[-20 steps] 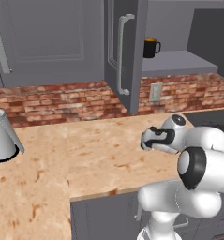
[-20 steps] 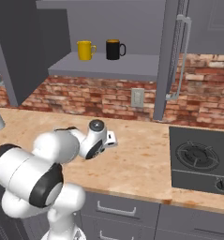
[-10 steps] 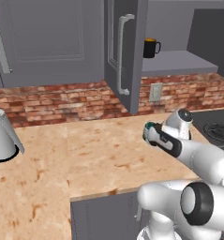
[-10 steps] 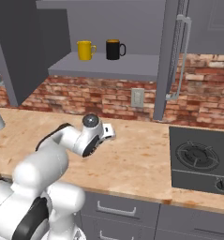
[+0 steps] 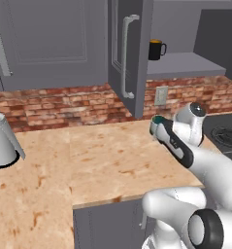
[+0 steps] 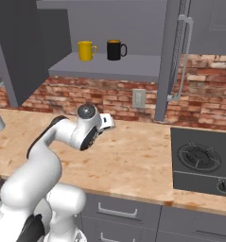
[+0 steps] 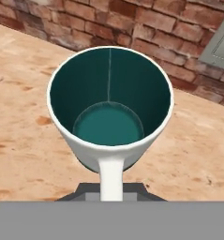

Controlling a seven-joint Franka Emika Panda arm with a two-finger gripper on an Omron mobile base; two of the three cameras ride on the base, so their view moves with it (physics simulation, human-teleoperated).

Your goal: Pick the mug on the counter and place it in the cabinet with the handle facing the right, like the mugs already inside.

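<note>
In the left base view, the mug point(image 5: 157, 122) is held above the counter point(image 5: 88, 160), carried higher in the view than a second ago. In the right base view, the gripper point(image 6: 105, 122) is seen below the cabinet point(image 6: 105, 66), at 6 o'clock from the black mug point(image 6: 115, 49). In the hand view, the handle point(image 7: 111, 177) is pointed to 6 o'clock and clenched by the gripper; the teal opening is turned toward the camera before a brick wall point(image 7: 132, 28).

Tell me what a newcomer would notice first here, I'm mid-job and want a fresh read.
First, the white mug with its dark teal inside, gripped by its handle in the gripper above the tan counter. Next, the open cabinet above the brick wall, with a yellow mug and a black mug side by side on its shelf.
</note>
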